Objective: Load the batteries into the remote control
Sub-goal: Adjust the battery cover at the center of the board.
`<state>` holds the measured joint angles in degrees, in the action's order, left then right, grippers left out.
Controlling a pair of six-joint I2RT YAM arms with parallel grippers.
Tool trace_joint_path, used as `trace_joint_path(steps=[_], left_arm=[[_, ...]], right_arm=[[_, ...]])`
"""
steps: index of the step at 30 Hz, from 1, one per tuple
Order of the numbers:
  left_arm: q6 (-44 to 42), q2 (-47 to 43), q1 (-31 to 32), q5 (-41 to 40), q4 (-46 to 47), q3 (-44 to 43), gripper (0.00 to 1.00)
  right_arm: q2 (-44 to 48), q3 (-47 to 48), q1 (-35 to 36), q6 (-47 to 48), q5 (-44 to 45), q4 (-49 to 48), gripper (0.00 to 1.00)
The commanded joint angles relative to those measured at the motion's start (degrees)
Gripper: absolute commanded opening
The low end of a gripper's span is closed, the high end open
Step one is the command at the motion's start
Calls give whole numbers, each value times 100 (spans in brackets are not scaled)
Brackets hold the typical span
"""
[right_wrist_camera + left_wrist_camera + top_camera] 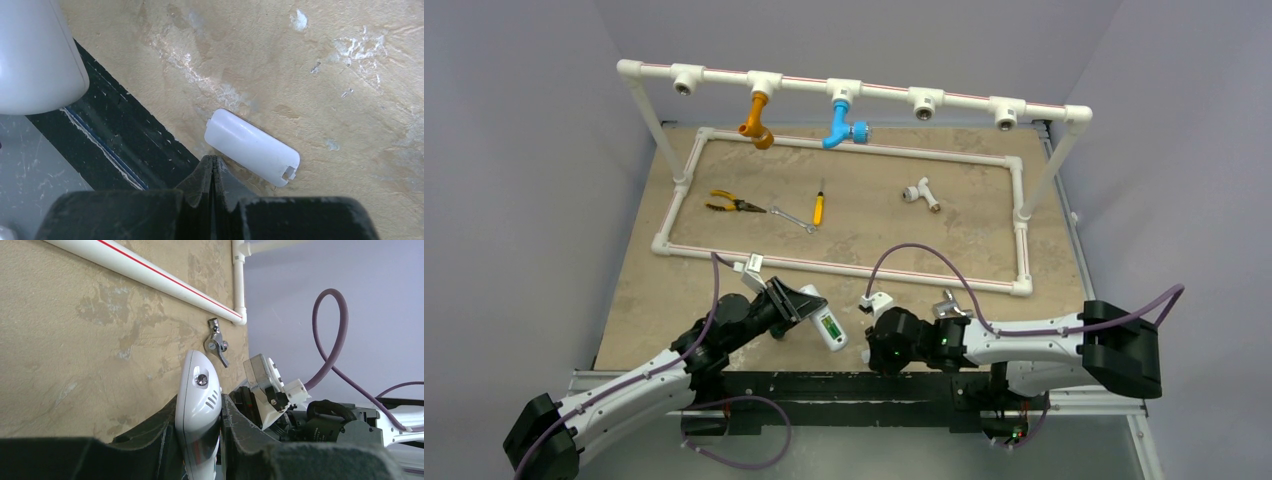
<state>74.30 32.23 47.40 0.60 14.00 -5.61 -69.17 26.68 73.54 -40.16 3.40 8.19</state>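
Beside remote control (827,328), right arm (1014,345) low

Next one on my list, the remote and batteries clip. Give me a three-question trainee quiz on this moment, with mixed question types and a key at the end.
1. True or false: the left gripper is clamped on the remote control.
2. What lies on the table just ahead of the right gripper?
A) a small white cover plate
B) a spoon
C) a coin
3. Fill in: the right gripper's fingers are ____, with nothing between them.

Key: 1 true; 2 A; 3 shut.
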Motion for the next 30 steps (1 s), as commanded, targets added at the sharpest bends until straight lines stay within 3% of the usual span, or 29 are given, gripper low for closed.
trace_joint_path(steps=[1, 15, 30], left_arm=[[-78, -26, 24, -104, 321, -19, 0], [-75, -23, 24, -105, 333, -44, 0], [-100, 109, 24, -86, 364, -136, 0]], right_arm=[[-127, 122, 24, -41, 370, -15, 0], [-697, 423, 20, -540, 896, 186, 0], [-654, 525, -44, -895, 1818, 772, 0]])
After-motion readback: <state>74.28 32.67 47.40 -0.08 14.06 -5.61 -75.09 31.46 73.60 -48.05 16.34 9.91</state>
